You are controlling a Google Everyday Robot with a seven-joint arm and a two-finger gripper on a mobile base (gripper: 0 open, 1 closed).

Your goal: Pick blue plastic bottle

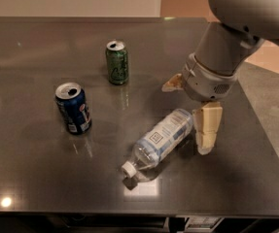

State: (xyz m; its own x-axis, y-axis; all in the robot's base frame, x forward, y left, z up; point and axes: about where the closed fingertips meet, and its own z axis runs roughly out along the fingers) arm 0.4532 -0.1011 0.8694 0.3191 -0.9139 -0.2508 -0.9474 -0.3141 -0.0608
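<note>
The blue plastic bottle (160, 140) lies on its side on the dark table (42, 178), white cap toward the front left, base toward the back right. My gripper (185, 118) hangs over the bottle's base end, open. One tan finger (206, 128) stands just right of the base, the other finger (172, 84) shows behind it. The bottle rests on the table, not held.
A dark blue soda can (73, 108) stands upright at the left. A green soda can (117, 62) stands upright further back. The table's right edge runs close behind my arm (236, 28), with floor beyond.
</note>
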